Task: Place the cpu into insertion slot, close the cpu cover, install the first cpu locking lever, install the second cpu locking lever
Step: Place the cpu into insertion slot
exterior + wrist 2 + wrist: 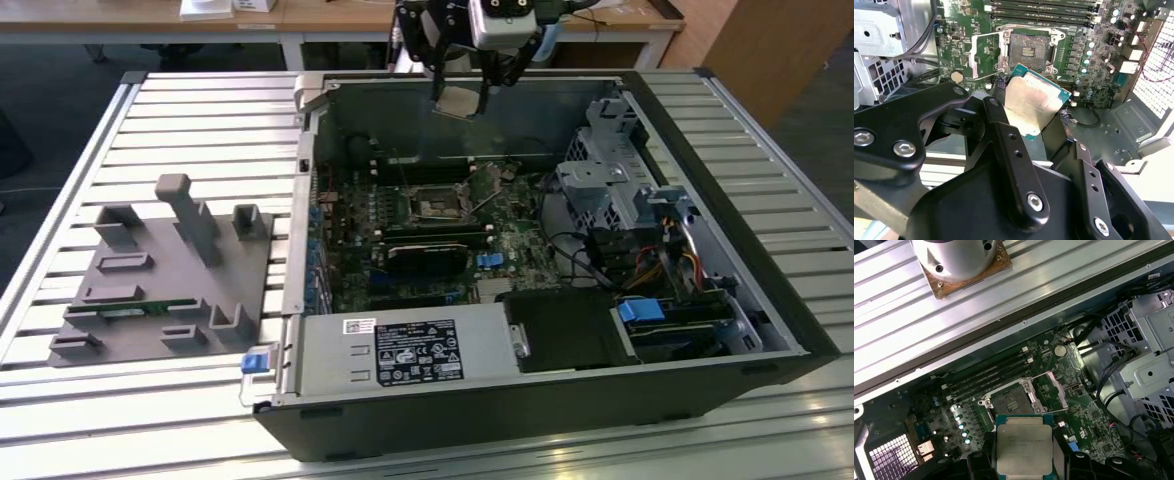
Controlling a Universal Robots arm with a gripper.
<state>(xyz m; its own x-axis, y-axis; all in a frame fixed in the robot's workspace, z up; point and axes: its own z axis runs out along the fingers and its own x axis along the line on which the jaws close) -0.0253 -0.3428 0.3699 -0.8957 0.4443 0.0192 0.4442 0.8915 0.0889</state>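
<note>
Your gripper's point(1031, 126) jaws are clamped on opposite edges of the cpu point(1030, 100), which is held tilted in the air with its dull metal top showing. In the exterior view, the cpu sits at 12 o'clock from the bare insertion slot point(438, 204), well apart from it, and the cpu cover point(1055, 388) is swung open beside that slot. The open computer case point(534, 410) has a grey fixture block point(160, 270) at its 9 o'clock.

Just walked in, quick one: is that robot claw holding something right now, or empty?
Gripper: holding the cpu above the computer case.
</note>
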